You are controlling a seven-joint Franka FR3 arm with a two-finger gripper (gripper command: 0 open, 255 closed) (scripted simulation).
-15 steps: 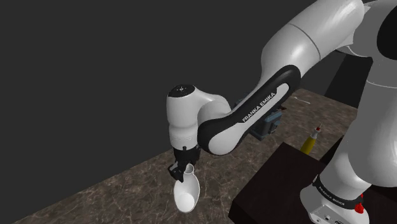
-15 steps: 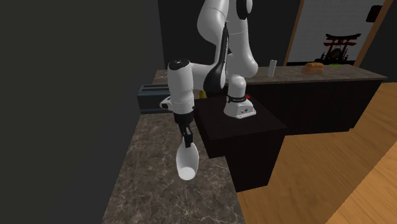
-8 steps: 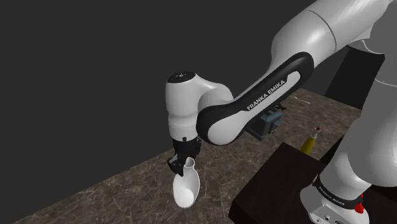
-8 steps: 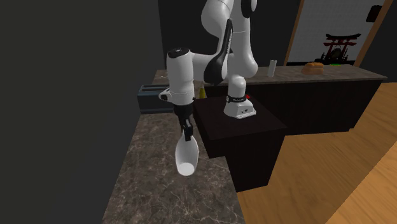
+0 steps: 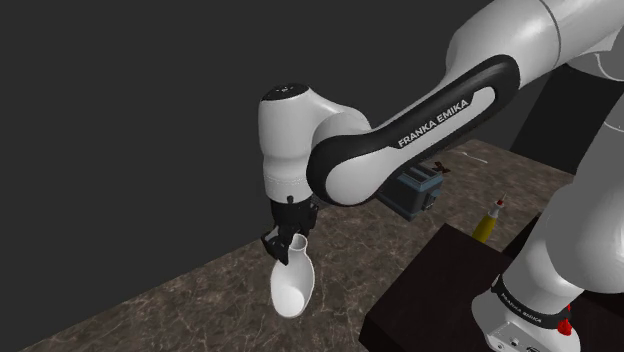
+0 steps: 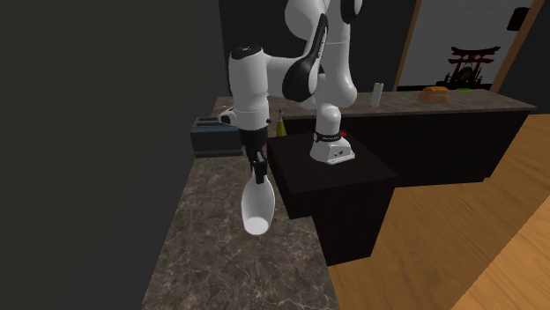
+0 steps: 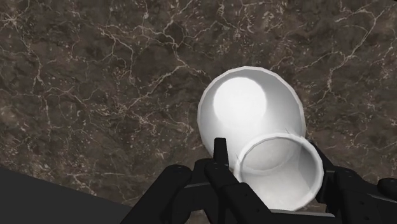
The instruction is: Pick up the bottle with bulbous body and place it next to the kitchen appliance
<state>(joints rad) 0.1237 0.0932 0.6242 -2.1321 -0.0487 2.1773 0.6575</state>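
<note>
A plain white bottle with a bulbous body (image 5: 291, 290) hangs tilted above the dark marble counter (image 5: 180, 312), its narrow neck uppermost. My black gripper (image 5: 288, 244) is shut on that neck. From the second exterior view the bottle (image 6: 258, 210) dangles below the gripper (image 6: 258, 173), clear of the counter (image 6: 211, 255). Along the gripper (image 7: 273, 167), the fingers clasp the neck rim and the bottle's round body (image 7: 251, 108) swells beyond them. A grey-blue toaster-like appliance (image 5: 418, 190) (image 6: 210, 136) stands further back on the counter, behind the arm.
A small yellow bottle (image 5: 487, 222) (image 6: 280, 126) stands on the counter beyond the dark stand box (image 5: 430, 290) (image 6: 335, 189). A dark wall runs along the counter's far side. A second counter with small items (image 6: 432, 95) and wooden floor (image 6: 476, 255) lie past the stand.
The arm has risen a little, lifting the held bottle higher above the counter. The forearm has swung up, uncovering more of the appliance.
</note>
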